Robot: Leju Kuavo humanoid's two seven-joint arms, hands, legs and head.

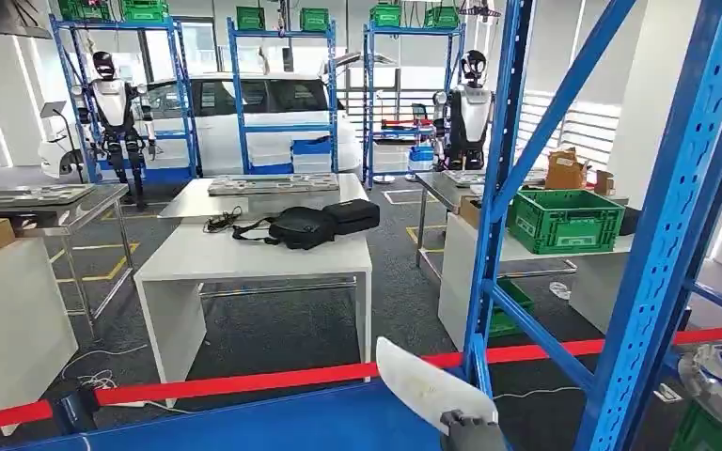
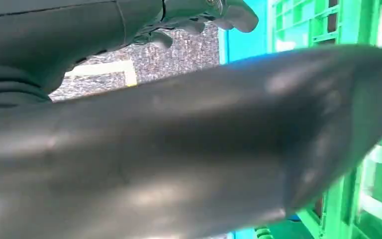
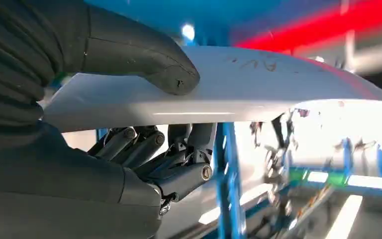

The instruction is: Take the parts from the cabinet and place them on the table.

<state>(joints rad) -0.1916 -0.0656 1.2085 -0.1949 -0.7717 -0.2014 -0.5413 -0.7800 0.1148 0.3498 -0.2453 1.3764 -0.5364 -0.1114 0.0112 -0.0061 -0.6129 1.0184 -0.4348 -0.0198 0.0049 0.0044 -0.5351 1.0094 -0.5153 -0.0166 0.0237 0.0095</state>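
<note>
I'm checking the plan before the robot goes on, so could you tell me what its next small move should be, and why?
Probably carry the white part clear of the blue rack upright toward the white table. The right hand already grips it, thumb on top and fingers beneath, but the upright and a red tape stand between.

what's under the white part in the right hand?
Under the white part, the right hand has its dark fingers curled beneath, thumb pressing on top. The part's underside past the fingers is blurred.

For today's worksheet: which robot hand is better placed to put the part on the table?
Right: the right robot hand already grips the white part. The left holds nothing visible.
</note>
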